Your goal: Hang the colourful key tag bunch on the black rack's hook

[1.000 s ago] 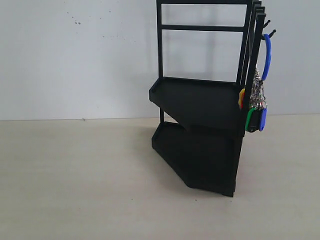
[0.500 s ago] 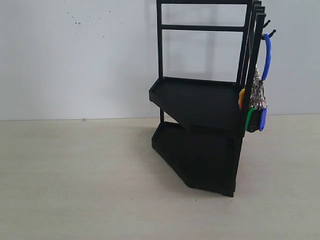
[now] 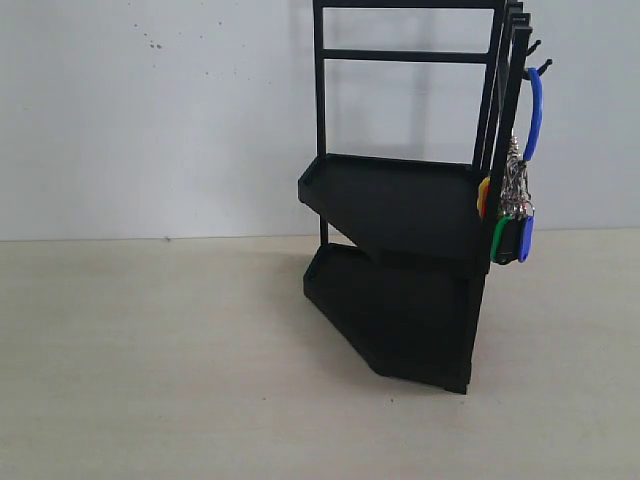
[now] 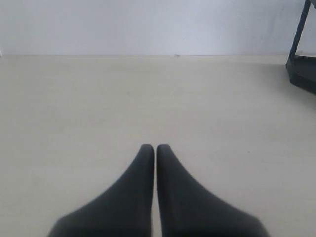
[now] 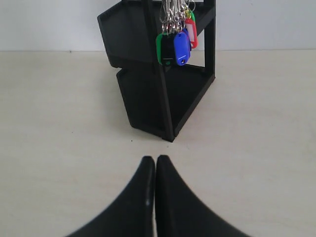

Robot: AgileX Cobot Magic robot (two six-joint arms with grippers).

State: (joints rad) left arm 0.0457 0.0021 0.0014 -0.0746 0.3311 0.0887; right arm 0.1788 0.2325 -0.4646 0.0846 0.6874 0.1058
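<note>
The black rack stands right of centre on the table, with two angular tray shelves. The colourful key tag bunch hangs by its blue loop from a small hook on the rack's right side rail. In the right wrist view the rack and the hanging tags lie well ahead of my right gripper, which is shut and empty. My left gripper is shut with nothing in it, over bare table, and only a corner of the rack shows. Neither gripper appears in the exterior view.
A pale wall rises behind the beige table. Nothing else stands on the table in any view.
The key tag bunch hangs still on its hook; nothing has moved.
</note>
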